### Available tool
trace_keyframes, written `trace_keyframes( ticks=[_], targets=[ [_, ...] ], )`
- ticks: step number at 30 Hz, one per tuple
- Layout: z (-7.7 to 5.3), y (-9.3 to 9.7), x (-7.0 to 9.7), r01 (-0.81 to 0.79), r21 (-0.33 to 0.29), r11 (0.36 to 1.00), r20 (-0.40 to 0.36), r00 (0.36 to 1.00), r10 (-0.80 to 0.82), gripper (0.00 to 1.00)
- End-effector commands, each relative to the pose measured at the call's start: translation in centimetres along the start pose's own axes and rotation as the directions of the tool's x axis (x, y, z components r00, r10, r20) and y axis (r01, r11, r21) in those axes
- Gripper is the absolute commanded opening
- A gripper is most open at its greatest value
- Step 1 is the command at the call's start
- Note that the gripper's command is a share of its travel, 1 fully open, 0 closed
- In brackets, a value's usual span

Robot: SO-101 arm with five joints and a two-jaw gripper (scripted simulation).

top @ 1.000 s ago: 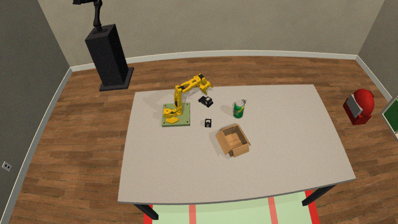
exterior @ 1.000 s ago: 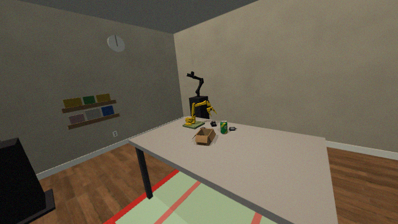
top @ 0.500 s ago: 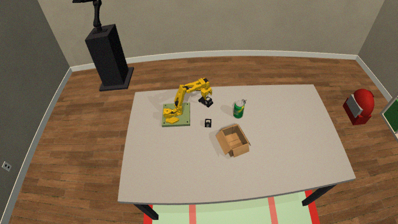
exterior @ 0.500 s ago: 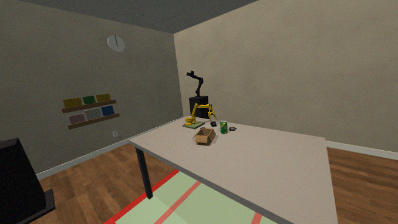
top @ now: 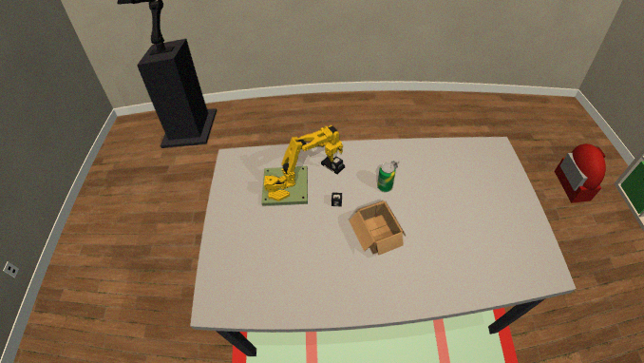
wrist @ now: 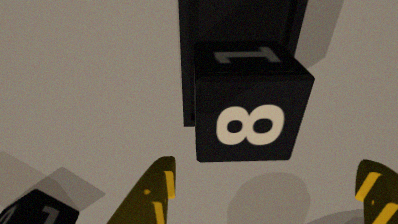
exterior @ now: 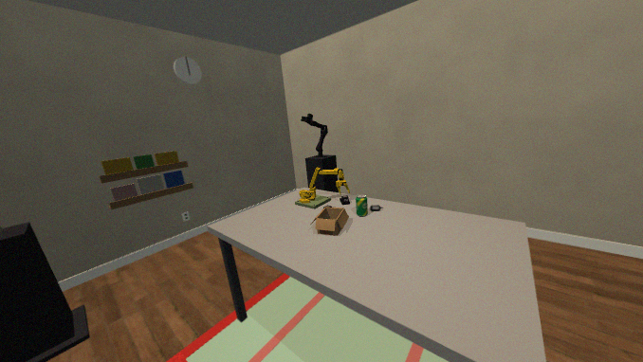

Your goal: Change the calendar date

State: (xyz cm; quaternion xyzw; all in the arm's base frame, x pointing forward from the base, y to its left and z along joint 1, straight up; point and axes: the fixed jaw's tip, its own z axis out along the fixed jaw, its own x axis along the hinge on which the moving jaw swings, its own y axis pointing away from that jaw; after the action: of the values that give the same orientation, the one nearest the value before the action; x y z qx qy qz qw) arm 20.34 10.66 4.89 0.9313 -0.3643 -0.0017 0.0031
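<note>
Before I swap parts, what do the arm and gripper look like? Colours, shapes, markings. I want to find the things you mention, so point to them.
The arm point(top: 291, 154) point(exterior: 314, 179) is bright yellow, made of slim angular links with black parts at some joints. The gripper point(top: 335, 154) point(exterior: 344, 190) point(wrist: 267, 182) is yellow too, with two tapering, round-tipped fingers; up close they look dark olive with brighter yellow patches. I can't make out any lettering or cables.
</note>
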Motion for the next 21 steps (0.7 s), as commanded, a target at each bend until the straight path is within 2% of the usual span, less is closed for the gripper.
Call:
trace_keyframes(
  ticks=[1,10,21],
  targets=[
    [0.2,0.0,-0.2,0.018,-0.016,1.000,0.007,1.000,-0.018,0.35],
    [0.5,0.0,-0.2,0.018,-0.016,1.000,0.007,1.000,-0.018,0.35],
    [1.5,-0.1,-0.2,0.018,-0.016,1.000,0.007,1.000,-0.018,0.35]
  ],
)
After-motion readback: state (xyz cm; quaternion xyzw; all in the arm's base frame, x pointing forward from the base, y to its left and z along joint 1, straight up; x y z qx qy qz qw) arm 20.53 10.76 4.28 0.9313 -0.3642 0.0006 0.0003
